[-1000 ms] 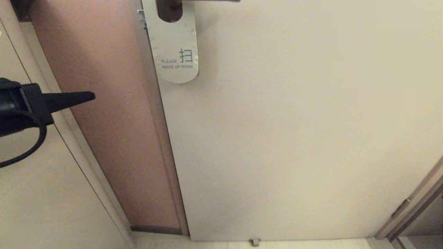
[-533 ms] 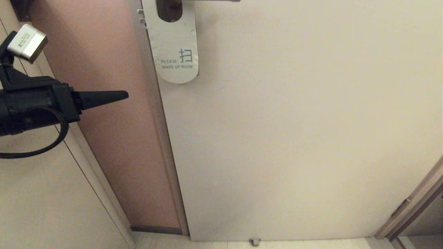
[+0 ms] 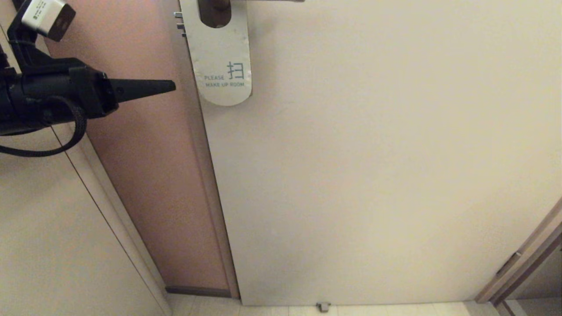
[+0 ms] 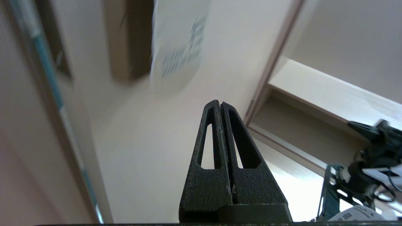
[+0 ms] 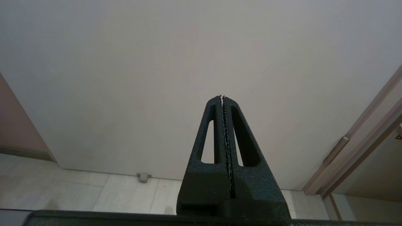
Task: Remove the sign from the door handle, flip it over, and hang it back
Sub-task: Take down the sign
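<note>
The sign (image 3: 221, 57) hangs flat on the door, white face out, reading "PLEASE MAKE UP ROOM". Its oval hole sits over the brown backplate of the door handle (image 3: 214, 11), whose lever bar runs along the top edge of the head view. My left gripper (image 3: 172, 86) is shut and empty, pointing right, just left of the sign and level with its lower half, not touching it. The left wrist view shows the sign (image 4: 179, 47) blurred beyond the closed fingertips (image 4: 220, 103). My right gripper (image 5: 222, 97) is shut, empty, low before the bare door, out of the head view.
The cream door (image 3: 373, 166) fills the middle and right. A pinkish-brown wall strip (image 3: 140, 175) and pale panel (image 3: 52, 245) lie left of the door edge with its silver latch bolts (image 3: 179, 21). A door stop (image 3: 323, 306) sits on the tiled floor; a door frame (image 3: 522, 259) stands lower right.
My left arm has risen and reached rightward, bringing the shut gripper tip from well left and below to near the sign's left edge. The sign has not moved.
</note>
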